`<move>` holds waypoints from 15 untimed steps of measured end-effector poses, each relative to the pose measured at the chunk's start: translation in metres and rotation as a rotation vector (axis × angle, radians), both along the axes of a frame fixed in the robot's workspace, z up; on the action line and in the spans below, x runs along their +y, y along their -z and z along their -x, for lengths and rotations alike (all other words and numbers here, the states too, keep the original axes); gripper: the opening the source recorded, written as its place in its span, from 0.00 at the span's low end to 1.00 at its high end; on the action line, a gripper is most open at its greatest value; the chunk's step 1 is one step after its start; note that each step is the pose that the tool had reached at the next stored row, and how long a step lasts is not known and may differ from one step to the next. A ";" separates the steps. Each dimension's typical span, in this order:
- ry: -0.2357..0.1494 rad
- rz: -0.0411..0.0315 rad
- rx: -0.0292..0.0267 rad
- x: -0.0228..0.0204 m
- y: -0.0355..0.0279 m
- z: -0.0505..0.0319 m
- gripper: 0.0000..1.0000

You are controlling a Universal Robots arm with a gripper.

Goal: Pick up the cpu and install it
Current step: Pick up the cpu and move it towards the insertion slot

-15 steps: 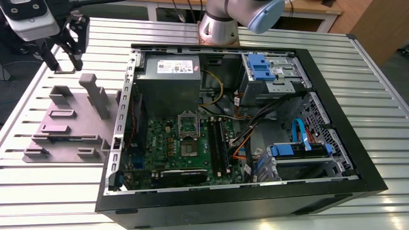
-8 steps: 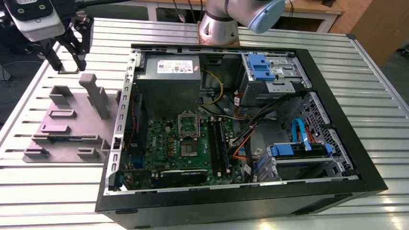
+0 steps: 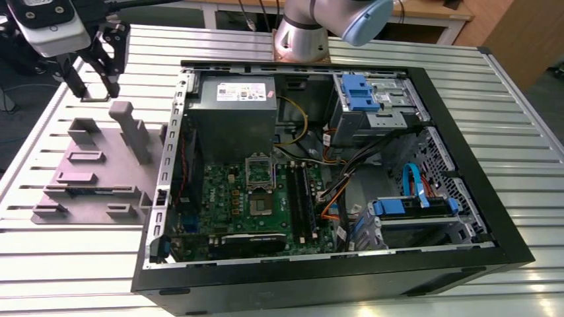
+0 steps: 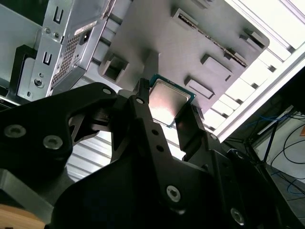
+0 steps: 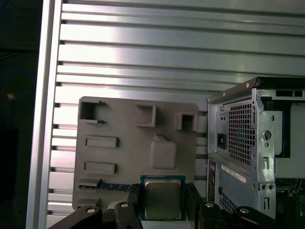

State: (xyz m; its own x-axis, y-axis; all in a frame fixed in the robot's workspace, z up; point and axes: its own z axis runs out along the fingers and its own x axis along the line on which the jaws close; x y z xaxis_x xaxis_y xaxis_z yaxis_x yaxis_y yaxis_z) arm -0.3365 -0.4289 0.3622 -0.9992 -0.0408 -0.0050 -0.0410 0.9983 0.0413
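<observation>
The cpu (image 5: 162, 196), a small square chip with a shiny metal top, sits clamped between my gripper's (image 5: 163, 210) two black fingers. In the second wrist view the cpu (image 4: 166, 99) is tilted, with the gripper (image 4: 167, 109) pressing on two opposite edges. In the exterior view my gripper (image 3: 94, 84) hangs above the table at the view's upper left, just past the far end of the mauve-grey tray (image 3: 88, 177). The black socket (image 3: 263, 205) lies on the green motherboard inside the open computer case.
The tray (image 5: 128, 143) with upright blocks lies on the slatted metal table (image 3: 70, 264), to the exterior view's left of the open black case (image 3: 335, 277). Inside the case are a grey power supply (image 3: 231, 109), blue drive brackets (image 3: 354, 92) and loose cables.
</observation>
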 end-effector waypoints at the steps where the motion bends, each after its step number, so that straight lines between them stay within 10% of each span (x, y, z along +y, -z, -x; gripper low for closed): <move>1: 0.000 -0.0001 -0.0001 0.0000 0.0001 -0.0007 0.47; 15: 0.000 -0.0001 -0.0001 0.0000 0.0001 -0.0194 0.47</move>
State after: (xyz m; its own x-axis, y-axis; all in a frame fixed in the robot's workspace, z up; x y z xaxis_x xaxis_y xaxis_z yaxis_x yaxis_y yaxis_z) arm -0.3171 -0.4289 0.3622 -0.9992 -0.0407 -0.0051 -0.0409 0.9983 0.0414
